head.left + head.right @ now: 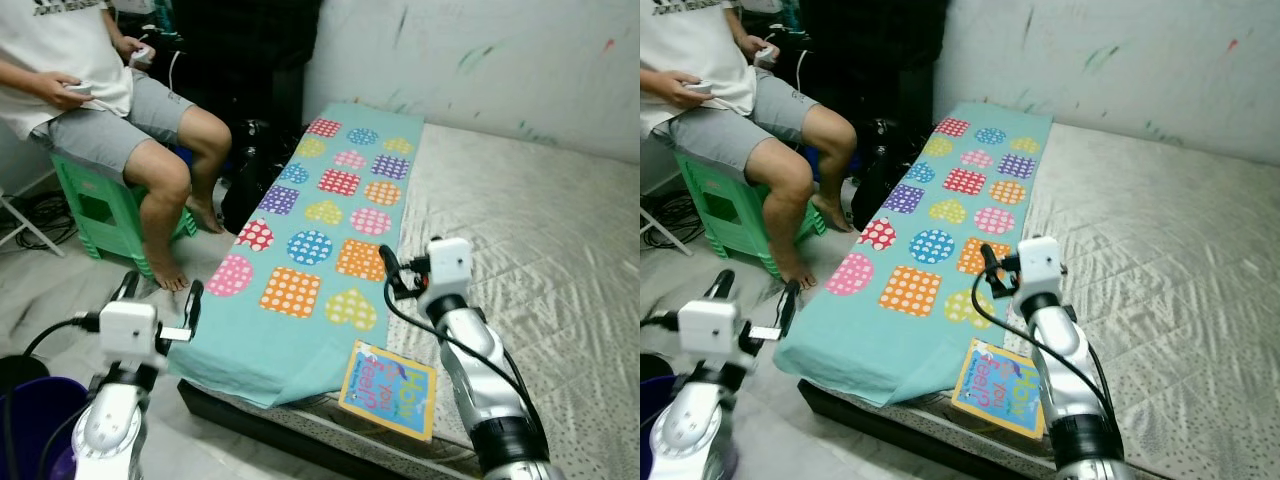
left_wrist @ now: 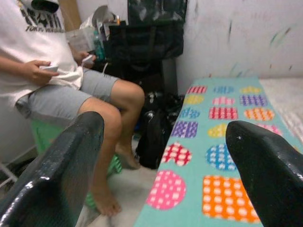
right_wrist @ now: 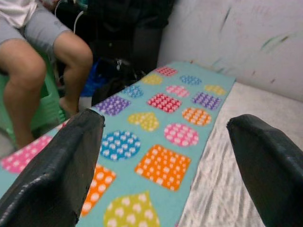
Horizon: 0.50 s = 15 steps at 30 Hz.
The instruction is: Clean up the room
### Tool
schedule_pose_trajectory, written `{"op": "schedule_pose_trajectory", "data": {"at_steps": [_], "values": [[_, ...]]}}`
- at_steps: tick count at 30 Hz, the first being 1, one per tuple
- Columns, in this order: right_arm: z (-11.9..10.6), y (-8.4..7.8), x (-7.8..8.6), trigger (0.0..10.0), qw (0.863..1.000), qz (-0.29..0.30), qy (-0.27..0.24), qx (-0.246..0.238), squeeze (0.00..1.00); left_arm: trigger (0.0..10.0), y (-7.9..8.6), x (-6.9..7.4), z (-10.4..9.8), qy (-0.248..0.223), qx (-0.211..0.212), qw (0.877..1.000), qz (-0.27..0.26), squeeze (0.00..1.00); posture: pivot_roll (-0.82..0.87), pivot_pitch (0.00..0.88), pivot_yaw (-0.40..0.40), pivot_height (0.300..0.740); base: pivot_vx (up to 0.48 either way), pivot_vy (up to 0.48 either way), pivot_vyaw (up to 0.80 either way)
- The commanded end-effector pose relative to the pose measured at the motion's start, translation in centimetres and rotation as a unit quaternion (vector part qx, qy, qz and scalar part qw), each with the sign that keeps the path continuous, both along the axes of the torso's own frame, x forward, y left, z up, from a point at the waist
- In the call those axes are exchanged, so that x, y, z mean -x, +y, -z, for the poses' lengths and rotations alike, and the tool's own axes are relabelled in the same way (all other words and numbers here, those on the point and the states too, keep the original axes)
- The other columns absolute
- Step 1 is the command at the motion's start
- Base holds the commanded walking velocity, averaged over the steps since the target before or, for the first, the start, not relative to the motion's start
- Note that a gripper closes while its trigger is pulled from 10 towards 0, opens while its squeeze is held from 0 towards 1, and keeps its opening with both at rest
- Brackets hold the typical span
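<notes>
The person [image 1: 100,90] seated on the green stool [image 1: 95,205] is cut off at the top of the head views, so only torso, arms and bare legs show; a small pale object sits in each hand, too small to identify. At the lower left corner a dark purple bin [image 1: 40,410] is half out of frame.

A teal blanket [image 1: 320,240] printed with dotted shapes runs the length of the mattress [image 1: 530,250] along its left edge, its near end drooping over the corner toward the floor. Just beside that end, at the mattress's near edge, lies a blue-and-yellow children's book [image 1: 390,388], one corner poking past the edge. The mattress to the right of the blanket is bare grey quilting — open room there.

The left gripper [image 1: 160,305] hovers off the mattress beside the blanket's hanging corner, fingers spread apart with nothing between them. The right gripper [image 1: 392,272] hangs above the blanket's right border, fingers likewise parted and empty.

The left wrist view brings out black bags [image 2: 151,42] stacked against the wall behind the person — in the head views just a dark mass.
</notes>
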State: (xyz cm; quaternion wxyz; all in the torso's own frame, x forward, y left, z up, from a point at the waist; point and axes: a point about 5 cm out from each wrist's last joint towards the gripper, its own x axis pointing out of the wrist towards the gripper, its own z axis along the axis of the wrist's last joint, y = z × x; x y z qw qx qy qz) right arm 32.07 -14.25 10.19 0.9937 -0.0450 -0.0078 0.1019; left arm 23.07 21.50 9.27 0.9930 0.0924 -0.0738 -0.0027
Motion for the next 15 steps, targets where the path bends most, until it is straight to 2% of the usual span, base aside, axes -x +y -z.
{"op": "schedule_pose_trajectory", "data": {"at_steps": [1, 3, 15], "values": [[-0.2, -0.3, 1.1, 10.0, 1.000, -0.006, 0.004, 0.003, 0.00, 10.0, -0.9, 0.5, -0.9, -0.012, -0.015, 1.000, 0.010, 0.00, -0.09, 0.000, -0.070, 0.740, 0.000, 0.000, -0.80], [-0.2, -0.7, 2.4, 10.0, 1.000, -0.007, 0.007, 0.007, 0.00, 10.0, -1.2, 1.3, -1.0, -0.013, -0.018, 1.000, 0.008, 0.00, -0.10, 0.000, -0.072, 0.740, 0.000, 0.000, -0.80], [-0.3, -1.2, 4.0, 10.0, 0.999, -0.002, 0.021, 0.028, 0.00, 10.0, -3.7, 1.1, -1.7, -0.002, -0.006, 0.999, 0.049, 0.00, -0.12, 0.000, -0.054, 0.740, 0.000, 0.000, -0.80]]}}
